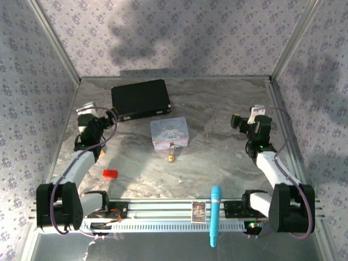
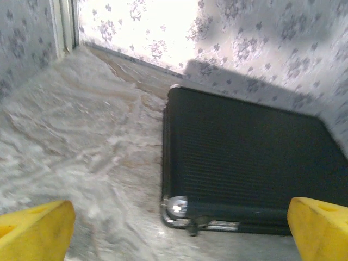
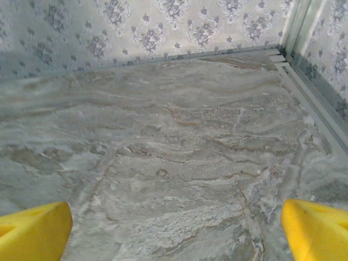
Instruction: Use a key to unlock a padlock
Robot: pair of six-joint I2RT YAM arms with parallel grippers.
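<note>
Near the middle of the marble table (image 1: 228,157) sits a pastel tin (image 1: 170,134). A black case (image 1: 140,99) lies behind it to the left, and a red block (image 1: 110,173) lies closer to the left arm. A blue tool (image 1: 215,215) and a small card (image 1: 198,211) rest on the front rail.

The padlock (image 1: 171,157) is tiny and brass-gold. It lies just at the tin's near edge, thin shackle toward the tin. The key (image 1: 180,180), a silvery sliver, lies nearby on bare stone, closer to the rail.

The left gripper (image 2: 176,231) is spread wide and empty, facing the case's corner. The right gripper (image 3: 174,231) is equally wide and empty, over bare stone by the right wall.
</note>
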